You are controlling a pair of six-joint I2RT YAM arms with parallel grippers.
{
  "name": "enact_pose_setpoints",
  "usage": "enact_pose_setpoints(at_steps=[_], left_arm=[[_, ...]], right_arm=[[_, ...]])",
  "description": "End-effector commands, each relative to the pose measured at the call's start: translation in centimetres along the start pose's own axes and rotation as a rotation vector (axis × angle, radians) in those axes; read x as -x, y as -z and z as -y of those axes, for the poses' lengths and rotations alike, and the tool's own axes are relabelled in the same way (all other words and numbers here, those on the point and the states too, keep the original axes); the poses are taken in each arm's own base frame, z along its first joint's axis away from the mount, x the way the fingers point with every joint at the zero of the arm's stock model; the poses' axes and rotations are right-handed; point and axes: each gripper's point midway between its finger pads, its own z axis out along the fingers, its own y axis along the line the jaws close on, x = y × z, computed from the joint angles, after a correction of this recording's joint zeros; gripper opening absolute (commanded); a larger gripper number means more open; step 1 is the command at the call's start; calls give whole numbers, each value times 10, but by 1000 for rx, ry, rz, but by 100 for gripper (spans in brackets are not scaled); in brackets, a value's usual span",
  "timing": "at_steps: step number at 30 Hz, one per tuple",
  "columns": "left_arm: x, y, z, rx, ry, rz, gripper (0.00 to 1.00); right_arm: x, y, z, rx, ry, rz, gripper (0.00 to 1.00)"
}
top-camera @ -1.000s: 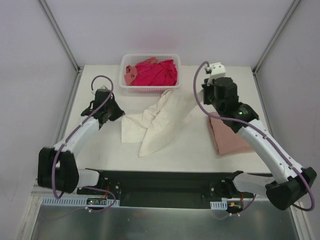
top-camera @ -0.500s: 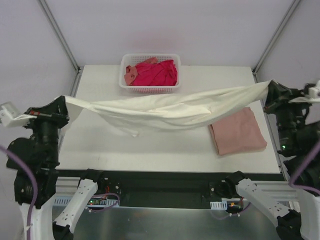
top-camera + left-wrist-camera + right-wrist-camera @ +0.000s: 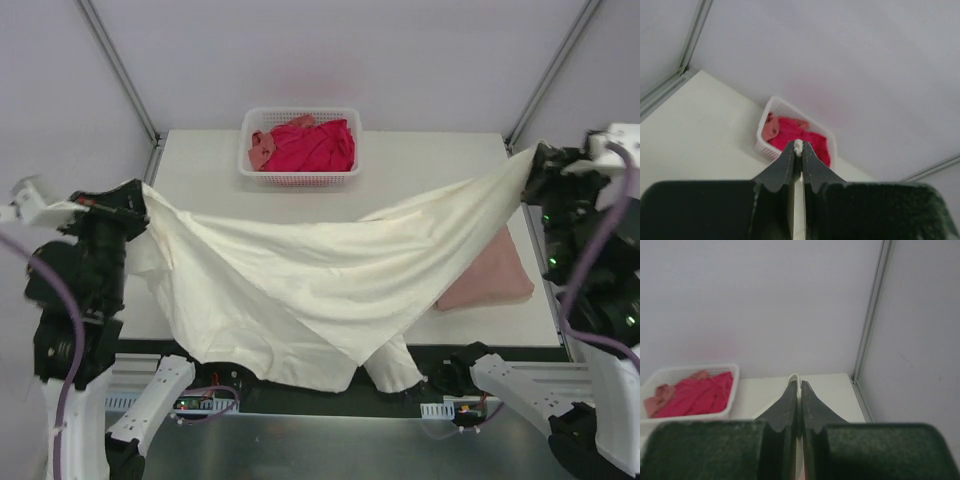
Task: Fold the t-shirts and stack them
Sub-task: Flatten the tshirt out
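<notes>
The cream t-shirt [image 3: 320, 290] hangs spread in the air between both arms, its lower part draping over the table's near edge. My left gripper [image 3: 140, 195] is shut on one corner at the far left; a bit of cream cloth [image 3: 798, 146] shows at its fingertips. My right gripper [image 3: 535, 165] is shut on the other corner at the far right, with cream cloth [image 3: 796, 377] between its tips. A folded dusty pink t-shirt [image 3: 490, 275] lies on the table at the right, partly hidden by the cream one. Magenta-red [image 3: 315, 145] and salmon [image 3: 262, 148] shirts lie in the basket.
The white lattice basket [image 3: 300, 180] stands at the table's back centre; it also shows in the left wrist view [image 3: 765, 145] and the right wrist view [image 3: 670, 372]. Metal frame posts stand at both back corners. Both arms are raised high at the table's sides.
Both grippers took the cream shirt from the table and lifted it apart to the sides. Since half a second ago the shirt has dropped open and hangs lower, covering more of the pink shirt.
</notes>
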Motion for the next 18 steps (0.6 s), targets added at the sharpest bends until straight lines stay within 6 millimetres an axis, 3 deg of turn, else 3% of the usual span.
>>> enact_pose_setpoints(at_steps=[1,2,3,5,6,7,8,9,10,11,14,16,17,18], left_arm=[[-119,-68,-42,170,-91,-305,0],[-152,-74,-59,215,-112,-384,0],[-187,-86,-76,272,-140,-475,0],[-239,-90,-102,344,-163,-611,3],[-275,-94,-121,401,-195,-714,9],[-295,-94,-130,417,-211,-779,36],[-311,-93,-139,442,-229,-831,49],[-335,-93,-153,481,-253,-904,65],[-343,-92,-158,492,-264,-934,76],[-348,-93,-161,502,-267,-950,87],[-353,-90,-170,542,-274,-954,99],[-350,-80,-176,563,-266,-936,99],[-342,-78,-177,572,-266,-904,99],[-341,-74,-181,594,-257,-887,99]], right_arm=[[-102,-67,-3,-173,241,-279,2],[-124,-78,-5,-178,242,-328,3],[-161,-98,-11,-172,265,-419,2],[-220,-118,-3,-169,204,-557,2],[-267,-131,-6,-164,208,-675,4],[-295,-135,-1,-158,195,-755,5],[-334,-143,-3,-159,204,-853,12],[-350,-146,-4,-158,202,-895,19],[-367,-142,-6,-153,208,-958,32],[-379,-148,-8,-155,209,-995,59],[-381,-146,-11,-157,188,-1004,80],[-373,-144,-16,-137,149,-972,89],[-356,-141,-18,-123,122,-927,97],[-361,-133,-23,-107,96,-928,97]])
